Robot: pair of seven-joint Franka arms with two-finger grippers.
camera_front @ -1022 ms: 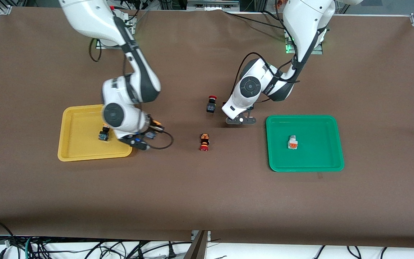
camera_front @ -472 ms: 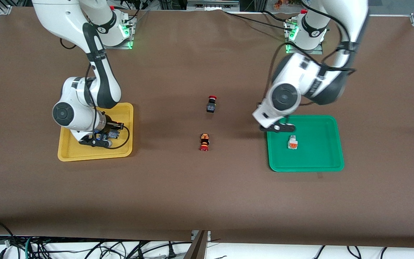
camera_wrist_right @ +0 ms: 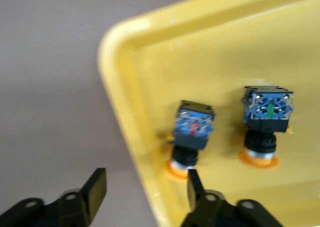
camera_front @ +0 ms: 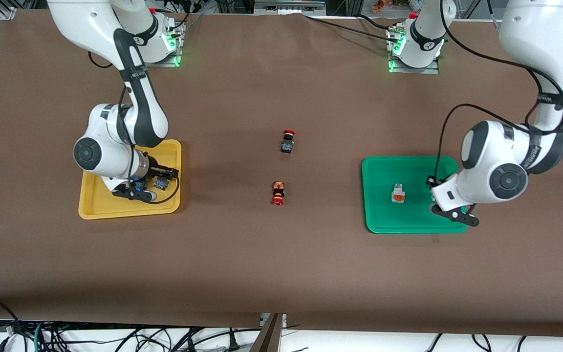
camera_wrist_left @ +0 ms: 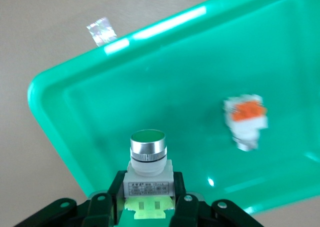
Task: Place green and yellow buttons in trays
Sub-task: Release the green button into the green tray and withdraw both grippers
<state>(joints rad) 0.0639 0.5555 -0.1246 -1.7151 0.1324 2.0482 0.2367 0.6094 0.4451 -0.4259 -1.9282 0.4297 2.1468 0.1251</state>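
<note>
My left gripper (camera_front: pixel 451 214) is shut on a whitish button with a pale green cap (camera_wrist_left: pixel 148 159). It hangs over the green tray (camera_front: pixel 418 171) at the corner nearest the front camera, toward the left arm's end. The held button is hidden in the front view. A whitish orange-faced button (camera_front: pixel 398 194) lies in that tray (camera_wrist_left: pixel 175 72) and also shows in the left wrist view (camera_wrist_left: pixel 245 118). My right gripper (camera_front: pixel 137 191) is open and empty (camera_wrist_right: pixel 145 189) over the yellow tray (camera_front: pixel 100 205). Two yellow-capped buttons (camera_wrist_right: pixel 192 132) (camera_wrist_right: pixel 265 122) lie in that tray (camera_wrist_right: pixel 210 52).
Two red-capped black switches lie mid-table between the trays. One (camera_front: pixel 287 142) is farther from the front camera than the other (camera_front: pixel 278 193). A small piece of tape (camera_wrist_left: pixel 101 31) sits on the brown mat beside the green tray.
My left arm swung from mid-table to the green tray's corner, carrying the green button. My right arm carried a yellow button to the yellow tray and let it go there.
</note>
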